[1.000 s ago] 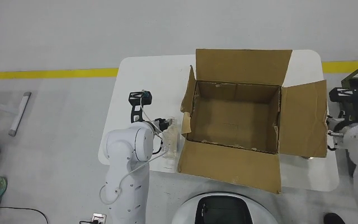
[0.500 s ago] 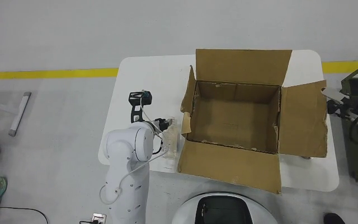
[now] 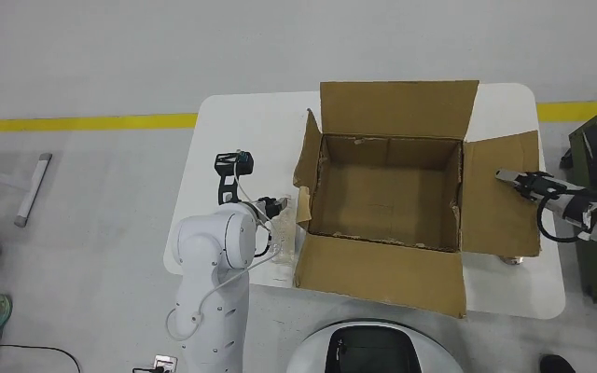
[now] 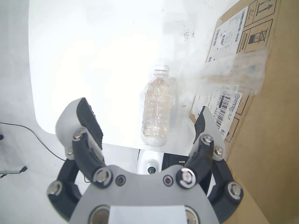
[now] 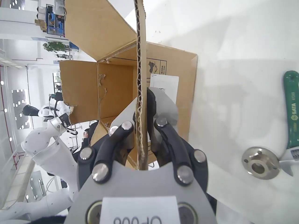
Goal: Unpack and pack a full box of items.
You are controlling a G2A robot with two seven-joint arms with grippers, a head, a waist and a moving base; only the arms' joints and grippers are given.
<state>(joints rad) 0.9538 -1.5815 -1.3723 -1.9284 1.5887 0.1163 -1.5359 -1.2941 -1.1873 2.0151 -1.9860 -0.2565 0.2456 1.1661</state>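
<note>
From above, the cardboard box (image 3: 387, 191) sits toward the right half of the white worktop (image 3: 247, 121) with all four flaps folded out and its floor bare, so the unpacking half looks done to me. The right claw (image 3: 508, 175) reaches in from the side onto the right-hand flap (image 3: 499, 210). In the left wrist view, the left claw (image 4: 143, 111) hangs with its pads wide apart. A clear plastic bottle (image 4: 156, 108) lies on its side on the worktop in line with the gap, just beside the box's outer wall (image 4: 268, 94). Whether the pads already flank it I can't tell, but nothing touches it. In the right wrist view, the right claw (image 5: 141, 103) is pinched together on the corrugated edge of that flap (image 5: 140, 36), one finger on each face. A green-handled wrench (image 5: 290, 108) and a metal flange (image 5: 260, 165) lie on the worktop close by, outside the box. My guess is packing is about to start: the left claw needs to close on the bottle's body, lift it clear of the wall and lower it inside — while the right holds the flap out of the way.
</note>
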